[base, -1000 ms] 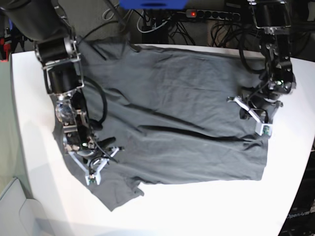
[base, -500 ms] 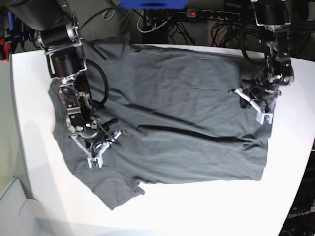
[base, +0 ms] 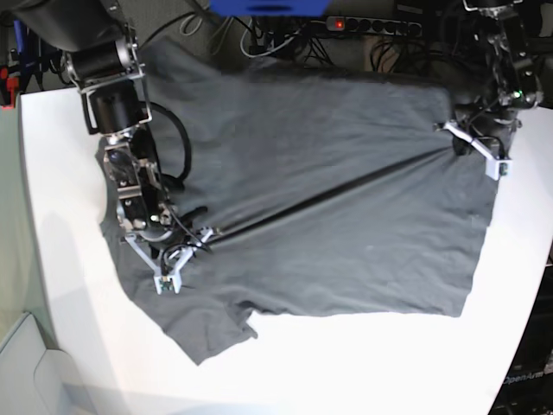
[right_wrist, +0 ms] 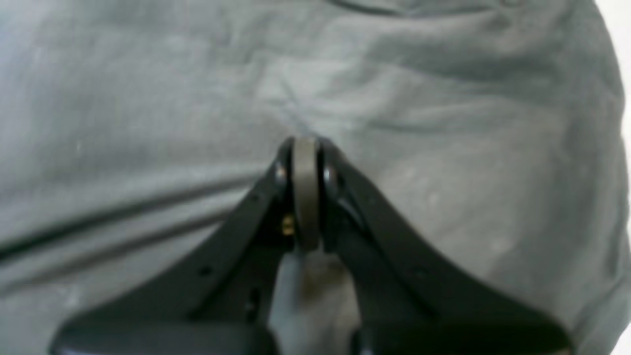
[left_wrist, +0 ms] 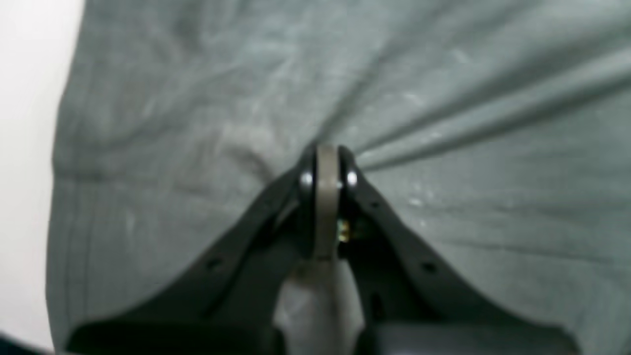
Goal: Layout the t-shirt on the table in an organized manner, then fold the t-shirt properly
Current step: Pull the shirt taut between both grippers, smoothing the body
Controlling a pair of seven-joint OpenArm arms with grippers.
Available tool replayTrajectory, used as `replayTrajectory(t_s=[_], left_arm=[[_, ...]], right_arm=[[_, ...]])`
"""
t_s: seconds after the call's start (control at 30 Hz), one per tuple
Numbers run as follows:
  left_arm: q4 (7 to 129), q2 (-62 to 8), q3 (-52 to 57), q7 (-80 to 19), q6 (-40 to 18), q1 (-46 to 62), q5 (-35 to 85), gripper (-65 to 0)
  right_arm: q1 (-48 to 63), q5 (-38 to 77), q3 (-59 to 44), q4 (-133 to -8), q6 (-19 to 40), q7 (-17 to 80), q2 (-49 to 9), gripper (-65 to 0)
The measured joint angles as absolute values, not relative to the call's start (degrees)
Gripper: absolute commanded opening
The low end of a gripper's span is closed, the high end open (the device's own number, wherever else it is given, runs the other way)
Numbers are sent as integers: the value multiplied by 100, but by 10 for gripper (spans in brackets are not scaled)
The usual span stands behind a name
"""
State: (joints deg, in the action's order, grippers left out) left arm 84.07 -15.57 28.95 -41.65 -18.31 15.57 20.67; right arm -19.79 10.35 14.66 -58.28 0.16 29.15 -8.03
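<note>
The shirt (base: 302,199) is seen spread across the white bench (base: 363,363) and pulled taut between two arms, a straight ridge of cloth running from one pinch to the other. The laying-out step is judged to be in hand; no fold has been made.

The left tool (base: 473,149), at the base view's right, is clenched on a pinch of cloth near the shirt's side edge. In the left wrist view its tips (left_wrist: 326,165) are pressed together, with pleats fanning away from them. The right tool (base: 177,259), at the base view's left, is likewise clenched on cloth near the sleeve end, and in its own view the tips (right_wrist: 304,162) are closed tight, with two dark creases trailing off to the side.

The cloth is shown as a soft, matte charcoal knit, finely wrinkled, and easily gathered into ridges under tension. One sleeve (base: 207,333) is laid out toward the near edge, its hem slightly curled. The far edge of the shirt appears to reach the back of the bench, where cables and a power strip (base: 371,26) are seen. The bench is smooth and rounded at the corners.

The next move is judged to call for an even stretch and a gentle lowering, so that the ridge is flattened before the cloth is let go. A sharp pull would likely drag the shirt askew.
</note>
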Motion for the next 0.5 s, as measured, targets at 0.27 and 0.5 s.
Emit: replayTrajectory(t_s=[0.27, 0.5], left_arm=[[8412, -1553, 3022, -4285, -1811, 1514, 1999, -646], [9091, -1334, 3057, -4862, -1667, 1522, 1754, -646]], right_arm=[[-1817, 1033, 1463, -5935, 12, 2759, -792, -650], [-1789, 1059, 1466, -5937, 23, 2759, -858, -650]])
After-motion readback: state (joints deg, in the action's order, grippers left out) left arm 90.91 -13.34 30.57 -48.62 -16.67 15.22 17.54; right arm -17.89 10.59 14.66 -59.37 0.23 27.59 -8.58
